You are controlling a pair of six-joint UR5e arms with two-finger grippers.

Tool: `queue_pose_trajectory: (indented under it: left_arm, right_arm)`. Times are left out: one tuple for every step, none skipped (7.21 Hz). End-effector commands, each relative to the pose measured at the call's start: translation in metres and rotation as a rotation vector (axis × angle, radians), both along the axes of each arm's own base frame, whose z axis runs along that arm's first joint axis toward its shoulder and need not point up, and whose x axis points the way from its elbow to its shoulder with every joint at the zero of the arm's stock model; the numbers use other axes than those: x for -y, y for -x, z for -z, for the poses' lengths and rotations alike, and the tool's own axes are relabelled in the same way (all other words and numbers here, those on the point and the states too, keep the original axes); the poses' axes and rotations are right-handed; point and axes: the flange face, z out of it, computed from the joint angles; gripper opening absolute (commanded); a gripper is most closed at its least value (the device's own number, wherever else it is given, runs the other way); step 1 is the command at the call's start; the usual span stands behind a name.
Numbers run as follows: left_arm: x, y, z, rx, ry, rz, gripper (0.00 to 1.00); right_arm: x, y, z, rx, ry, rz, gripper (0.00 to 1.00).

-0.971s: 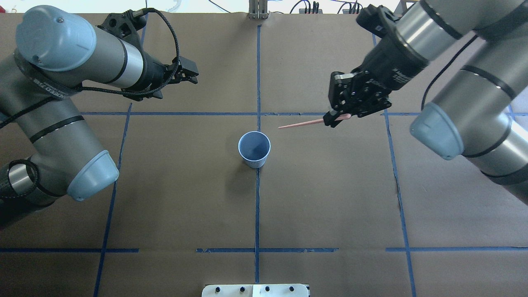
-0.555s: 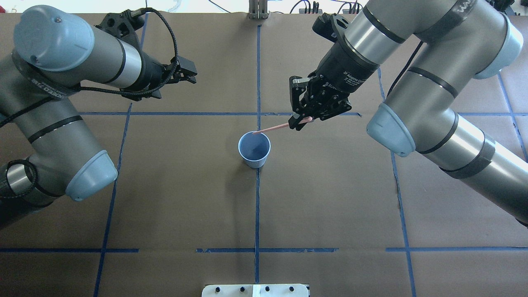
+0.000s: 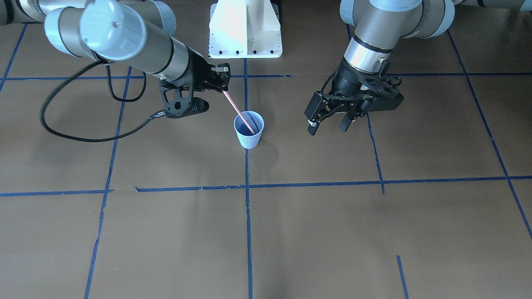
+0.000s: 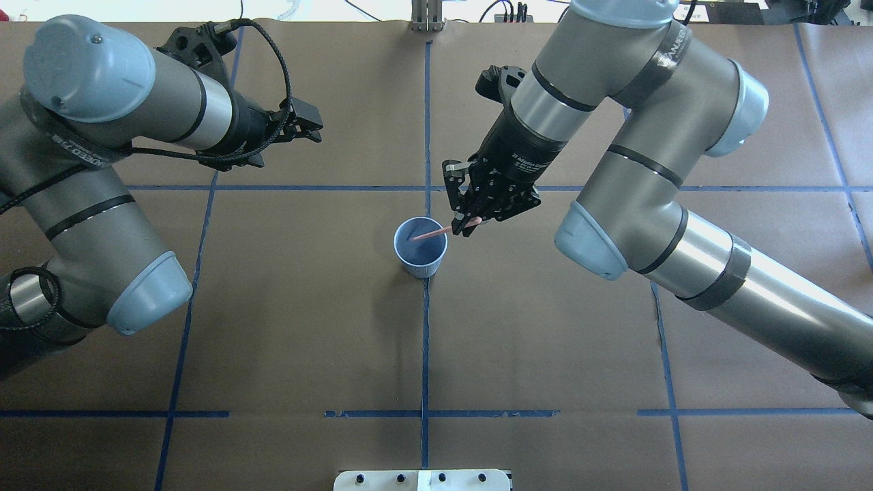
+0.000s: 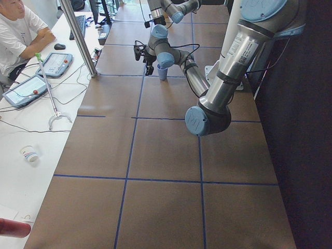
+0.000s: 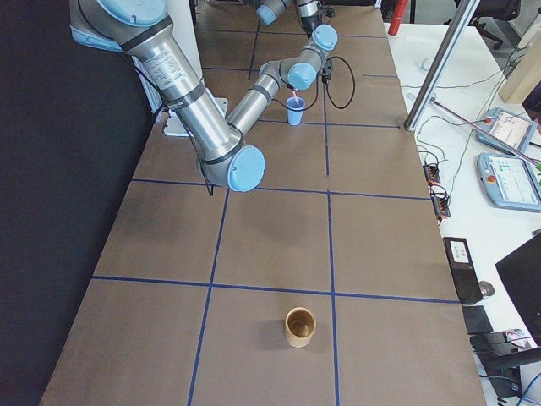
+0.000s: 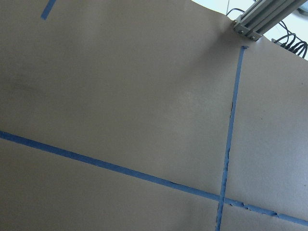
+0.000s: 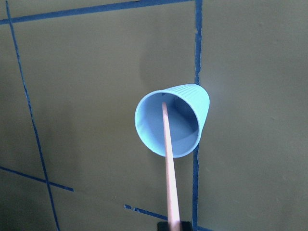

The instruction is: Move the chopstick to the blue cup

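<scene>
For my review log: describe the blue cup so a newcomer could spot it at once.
On the brown table, find the middle blue tape line. The blue cup stands upright on it. It is pale blue and ribbed, with the chopstick slanting into it; the other cup is brown, near the table's end.

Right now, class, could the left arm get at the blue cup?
Probably yes. The left end effector hangs open to one side of the blue cup, nothing standing between them. The right end effector, holding the chopstick tip-down in the cup, comes from the other side and crowds only the mouth.
</scene>
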Motion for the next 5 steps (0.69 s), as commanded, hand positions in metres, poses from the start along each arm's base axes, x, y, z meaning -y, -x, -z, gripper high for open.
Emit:
queue_pose_trajectory:
  left_arm:
    - [0.001, 0.000, -0.003, 0.010, -0.007, -0.005, 1.00]
    - [0.005, 0.009, -0.022, 0.073, -0.074, -0.049, 1.00]
    - [0.024, 0.042, -0.047, 0.145, -0.127, -0.055, 1.00]
    - [0.037, 0.067, -0.087, 0.228, -0.165, -0.113, 1.00]
    - [0.046, 0.105, -0.131, 0.285, -0.191, -0.204, 1.00]
  right_arm:
    - [-0.006, 0.016, 0.001, -0.019, -0.027, -0.016, 1.00]
    - [-0.008, 0.004, 0.009, -0.003, -0.040, -0.028, 1.00]
    - [0.006, -0.050, -0.004, 0.004, -0.046, -0.103, 1.00]
    - [0.013, -0.117, -0.046, -0.020, -0.033, -0.192, 1.00]
    - [0.035, -0.170, -0.097, -0.083, 0.010, -0.294, 1.00]
